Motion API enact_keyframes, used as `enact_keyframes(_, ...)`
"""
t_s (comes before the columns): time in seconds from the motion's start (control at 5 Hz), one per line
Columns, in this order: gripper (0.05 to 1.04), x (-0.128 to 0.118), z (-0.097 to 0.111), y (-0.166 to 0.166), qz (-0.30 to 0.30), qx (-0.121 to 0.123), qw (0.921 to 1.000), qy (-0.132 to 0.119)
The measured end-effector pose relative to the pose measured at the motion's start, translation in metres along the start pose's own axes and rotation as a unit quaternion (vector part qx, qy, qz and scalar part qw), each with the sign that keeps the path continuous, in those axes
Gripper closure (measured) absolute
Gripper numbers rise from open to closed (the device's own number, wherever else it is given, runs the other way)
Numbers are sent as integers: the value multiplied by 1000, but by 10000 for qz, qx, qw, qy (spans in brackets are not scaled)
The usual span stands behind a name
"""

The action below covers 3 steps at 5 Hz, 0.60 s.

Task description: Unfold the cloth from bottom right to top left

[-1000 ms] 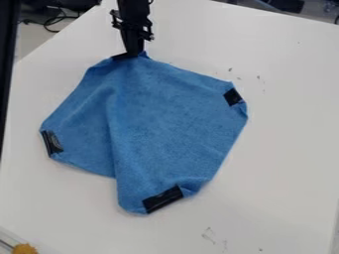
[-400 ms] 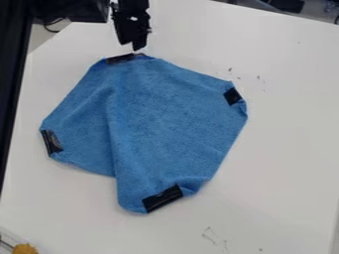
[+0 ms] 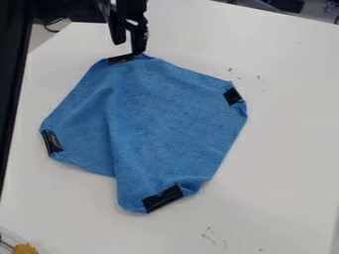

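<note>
At the top left of the camera view, my gripper (image 3: pixel 128 46) is open, its two fingers spread, one of them reaching down to the cloth's top corner beside the black tape there. The blue cloth (image 3: pixel 162 109) lies spread out on the white table, with black tape at its four corners. A crease runs down from the top corner, and the lower left edge has a notch where the cloth overlaps. Its bottom corner points toward the lower middle.
The white table (image 3: pixel 285 144) carries dark marks right of the cloth's top and below it. A yellow-orange object (image 3: pixel 25 248) is at the bottom left corner. A dark vertical structure (image 3: pixel 12 74) runs along the left edge.
The gripper rose off the cloth's top corner, then came back down to it with its fingers apart. The dark structure at the left has shifted right. The cloth is nearly unchanged.
</note>
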<state>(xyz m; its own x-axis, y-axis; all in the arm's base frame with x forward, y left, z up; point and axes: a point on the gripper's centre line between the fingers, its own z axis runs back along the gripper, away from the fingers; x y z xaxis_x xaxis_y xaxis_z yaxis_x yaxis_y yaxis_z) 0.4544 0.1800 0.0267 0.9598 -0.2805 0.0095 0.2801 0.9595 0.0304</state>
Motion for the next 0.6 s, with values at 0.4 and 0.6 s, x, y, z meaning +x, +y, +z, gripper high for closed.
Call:
enact_keyframes(0.4, 83, 0, 28, -56, 257, 224, 9993, -159)
enact_keyframes(0.6, 83, -2, 26, -54, 302, 213, 9992, -138)
